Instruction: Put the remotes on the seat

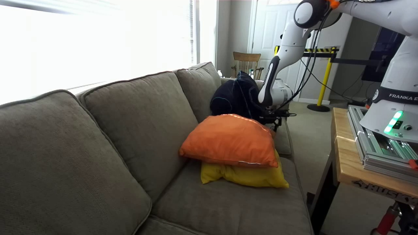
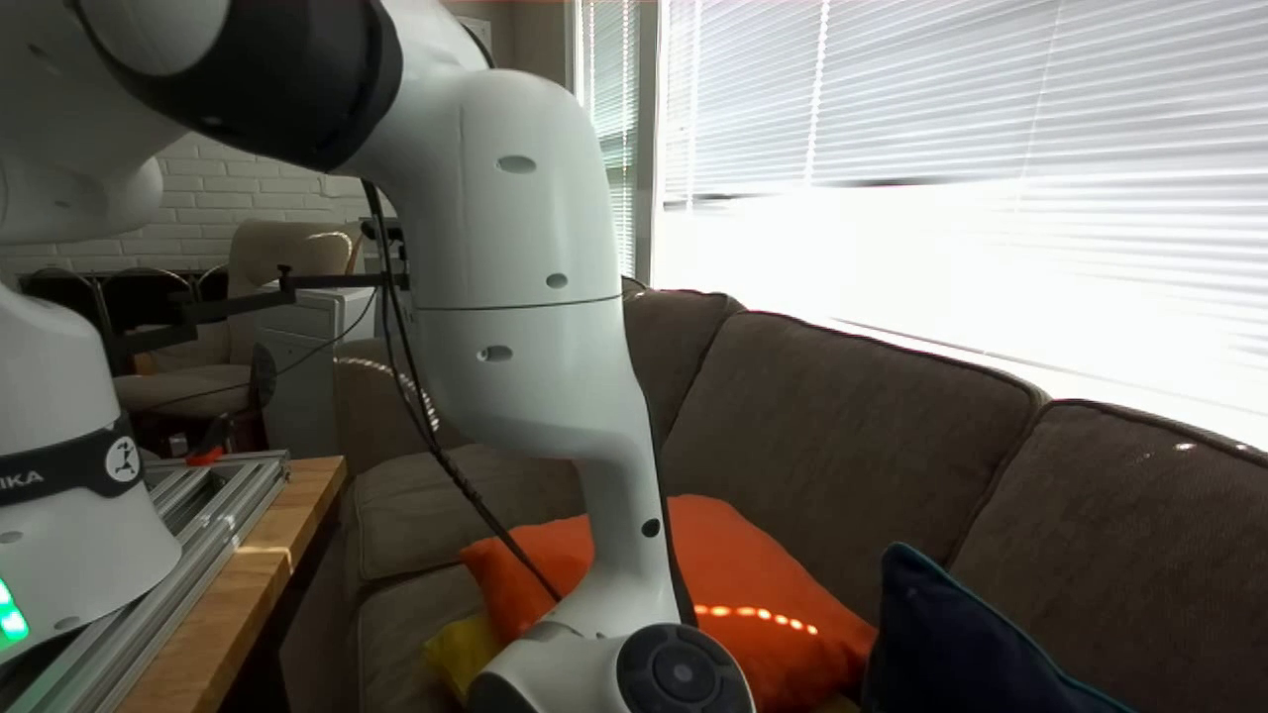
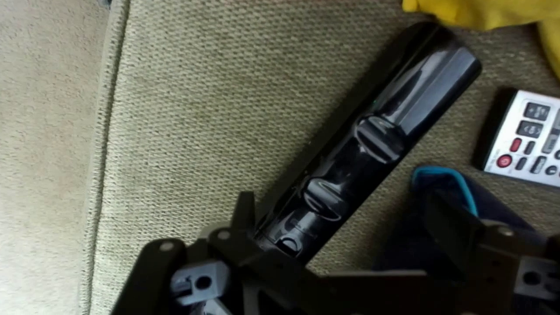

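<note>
- Hovering low over the woven grey-green seat (image 3: 188,109), my hand (image 3: 339,199) is released, its two fingers (image 3: 244,212) spread well apart.
- Dark and glossy, the black remote (image 3: 369,144) lies slantwise on the seat, with two ridged bumps on its upper face. Its lower end, as the wrist view has it, runs just beside one of my fingers and then out of sight beneath my hand; whether that finger touches it, I cannot tell.
- The pale remote (image 3: 525,135) lies on the same seat, well apart from my fingers, buttons up, most of them dark and a few red. The edge of the wrist view cuts it off.
- A corner of a dark blue pillow (image 3: 498,214) with bright blue edging sits near the pale remote, partly behind my other finger.
- Near the far end of the black remote is the yellow pillow (image 3: 494,15).
- In an exterior view the orange pillow (image 1: 228,140) rests on top of the yellow one and hides part of my hand.
- My white arm (image 1: 290,49) comes over from the wooden table (image 1: 347,160), seen in both exterior views.
- Past the seat's piped edge I see pale carpet (image 3: 43,153).
</note>
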`<state>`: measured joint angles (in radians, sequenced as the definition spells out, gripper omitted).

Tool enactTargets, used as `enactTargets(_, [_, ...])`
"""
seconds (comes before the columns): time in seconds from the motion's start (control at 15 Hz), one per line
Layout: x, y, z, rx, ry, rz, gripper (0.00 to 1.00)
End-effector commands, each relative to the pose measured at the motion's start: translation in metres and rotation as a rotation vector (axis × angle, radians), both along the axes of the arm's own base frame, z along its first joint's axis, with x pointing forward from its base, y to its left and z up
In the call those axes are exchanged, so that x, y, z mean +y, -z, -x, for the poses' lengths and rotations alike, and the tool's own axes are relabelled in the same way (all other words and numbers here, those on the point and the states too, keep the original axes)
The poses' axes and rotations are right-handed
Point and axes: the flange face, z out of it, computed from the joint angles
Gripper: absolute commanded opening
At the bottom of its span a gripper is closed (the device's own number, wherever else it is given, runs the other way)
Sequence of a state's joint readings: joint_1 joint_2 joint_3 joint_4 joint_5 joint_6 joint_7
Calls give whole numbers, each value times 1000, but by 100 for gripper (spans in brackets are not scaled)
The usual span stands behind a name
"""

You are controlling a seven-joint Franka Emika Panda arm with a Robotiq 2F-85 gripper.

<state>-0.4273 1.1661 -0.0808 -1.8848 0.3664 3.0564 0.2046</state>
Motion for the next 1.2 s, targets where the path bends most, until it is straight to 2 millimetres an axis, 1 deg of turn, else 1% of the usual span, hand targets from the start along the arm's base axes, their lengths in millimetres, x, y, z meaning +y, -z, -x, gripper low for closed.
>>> enactTargets(0.0, [-9,13,-6,-38,-12,17,100])
enactTargets(0.2, [-10,19,-7,-54,8,24,100])
enactTargets(0.53, [-9,30,-3,-14,6,22,100])
enactTargets(0.6, [-9,31,-2,-11,4,24,75])
enactTargets(0.67, [-10,33,-1,-9,4,27,74])
enactTargets(0.73, [-10,34,0,-7,4,30,68])
enactTargets(0.8, [-11,35,1,-6,5,31,59])
enactTargets(0.93, [-11,35,0,-7,10,30,46])
enactTargets(1.13, [-8,27,-2,3,1,19,42])
